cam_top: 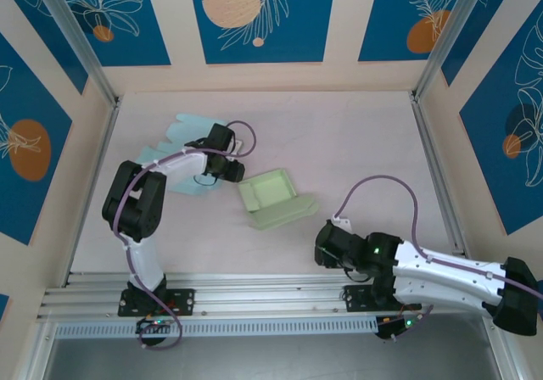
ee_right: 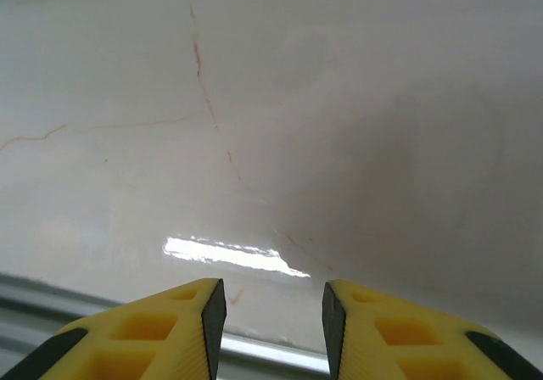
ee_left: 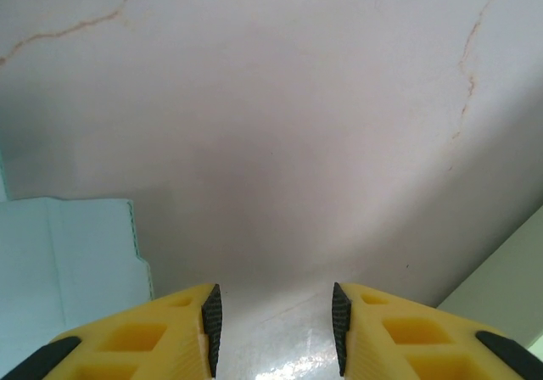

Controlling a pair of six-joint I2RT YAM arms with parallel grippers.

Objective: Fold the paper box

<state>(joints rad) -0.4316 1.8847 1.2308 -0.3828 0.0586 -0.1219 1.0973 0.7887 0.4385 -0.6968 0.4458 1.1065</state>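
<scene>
A pale green paper box [cam_top: 270, 195] lies near the middle of the table, a shallow tray with a flap lying open toward the front right. My left gripper [cam_top: 232, 171] hovers just left of the box, over the edge of a flat light blue paper sheet [cam_top: 181, 139]. In the left wrist view the left gripper [ee_left: 274, 327] is open over bare table, with the blue sheet [ee_left: 72, 265] at the left and a corner of the green box [ee_left: 513, 270] at the right. My right gripper [cam_top: 323, 250] sits low near the front edge, and in its wrist view the right gripper [ee_right: 270, 325] is open with nothing between its fingers.
The table [cam_top: 339, 142] is white with faint reddish veins. An aluminium rail [cam_top: 254, 291] runs along the front edge and shows close below the right fingers as a rail [ee_right: 254, 353]. Wooden walls with blue panels enclose the back and both sides.
</scene>
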